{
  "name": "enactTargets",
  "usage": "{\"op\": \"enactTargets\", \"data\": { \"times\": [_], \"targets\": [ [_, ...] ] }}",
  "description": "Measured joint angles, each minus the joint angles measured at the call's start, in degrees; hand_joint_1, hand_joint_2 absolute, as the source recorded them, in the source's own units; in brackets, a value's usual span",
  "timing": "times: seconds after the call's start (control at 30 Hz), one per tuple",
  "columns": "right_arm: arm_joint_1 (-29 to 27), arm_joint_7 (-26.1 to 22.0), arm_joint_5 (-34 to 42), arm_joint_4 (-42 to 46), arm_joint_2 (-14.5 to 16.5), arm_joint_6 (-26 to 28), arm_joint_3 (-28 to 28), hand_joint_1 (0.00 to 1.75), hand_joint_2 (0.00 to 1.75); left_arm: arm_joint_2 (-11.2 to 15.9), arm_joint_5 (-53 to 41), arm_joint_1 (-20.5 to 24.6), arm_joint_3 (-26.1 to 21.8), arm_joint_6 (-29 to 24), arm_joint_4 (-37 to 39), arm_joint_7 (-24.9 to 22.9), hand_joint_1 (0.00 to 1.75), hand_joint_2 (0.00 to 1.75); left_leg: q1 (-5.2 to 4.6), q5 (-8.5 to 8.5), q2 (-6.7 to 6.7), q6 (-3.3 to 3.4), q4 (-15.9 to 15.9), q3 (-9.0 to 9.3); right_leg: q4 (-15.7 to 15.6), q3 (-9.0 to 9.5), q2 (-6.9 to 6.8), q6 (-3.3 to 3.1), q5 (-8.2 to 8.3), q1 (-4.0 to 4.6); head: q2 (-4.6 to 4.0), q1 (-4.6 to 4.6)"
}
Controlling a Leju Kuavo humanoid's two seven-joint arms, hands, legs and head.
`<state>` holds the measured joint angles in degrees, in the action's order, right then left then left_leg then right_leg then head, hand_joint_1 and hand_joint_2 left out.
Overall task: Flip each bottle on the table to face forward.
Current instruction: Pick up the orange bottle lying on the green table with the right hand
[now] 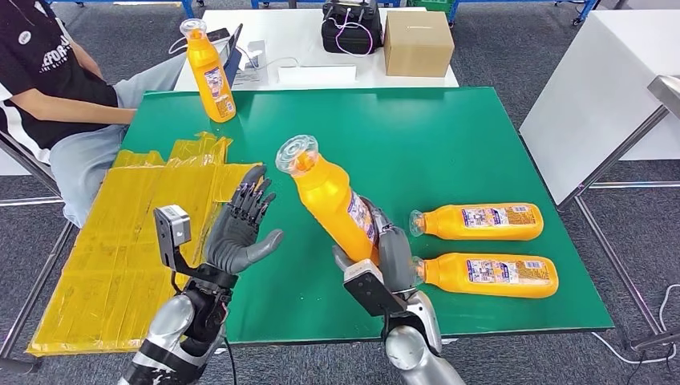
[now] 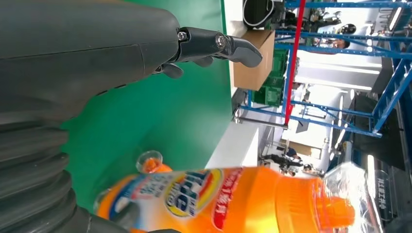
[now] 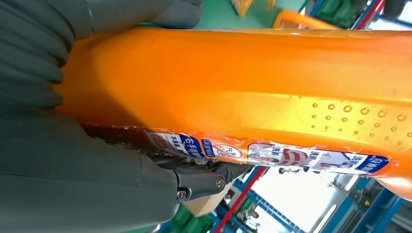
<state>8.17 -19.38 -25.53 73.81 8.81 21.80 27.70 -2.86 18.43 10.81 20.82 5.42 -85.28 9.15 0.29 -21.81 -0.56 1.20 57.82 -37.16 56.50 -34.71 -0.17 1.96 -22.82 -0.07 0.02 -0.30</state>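
My right hand (image 1: 389, 249) grips an orange bottle (image 1: 330, 199) by its lower body and holds it tilted above the green table (image 1: 449, 136), its clear cap toward the upper left. The same orange bottle (image 3: 252, 87) runs across the right wrist view. My left hand (image 1: 240, 228) hangs open just left of it, fingers spread, palm facing the bottle. The left wrist view shows this bottle (image 2: 218, 199) with its front label. Two more orange bottles lie on their sides at the right, one (image 1: 479, 221) behind the other (image 1: 489, 274). Another bottle (image 1: 210, 74) stands upright at the far left corner.
Yellow sheets (image 1: 128, 233) cover the table's left part and hang over its edge. A person (image 1: 56, 88) sits at the far left. Behind stands a white table (image 1: 313, 36) with a cardboard box (image 1: 417, 42) and a black bag (image 1: 350, 24). Another white table (image 1: 601, 88) is at right.
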Motion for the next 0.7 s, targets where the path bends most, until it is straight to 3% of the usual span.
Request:
{"op": "enactTargets", "data": {
  "times": [0.67,0.7],
  "targets": [
    [3.8,-0.9,0.1,-5.9,2.6,-2.6,8.4,1.75,1.75,0.4,1.0,3.8,4.4,0.0,1.7,0.0,0.01,1.75,0.0,0.0,0.01,0.0,0.0,-0.03,0.0,-0.03,0.0,0.0,0.0,0.0,0.0,0.0],
    [3.9,-1.0,-0.5,-6.1,2.6,-2.7,9.1,1.75,1.75,0.4,1.1,3.8,4.5,-0.1,1.7,0.1,0.45,1.75,0.0,0.0,0.01,0.0,0.0,-0.03,0.0,-0.04,0.0,0.0,0.0,0.0,0.0,0.0]
  ]
}}
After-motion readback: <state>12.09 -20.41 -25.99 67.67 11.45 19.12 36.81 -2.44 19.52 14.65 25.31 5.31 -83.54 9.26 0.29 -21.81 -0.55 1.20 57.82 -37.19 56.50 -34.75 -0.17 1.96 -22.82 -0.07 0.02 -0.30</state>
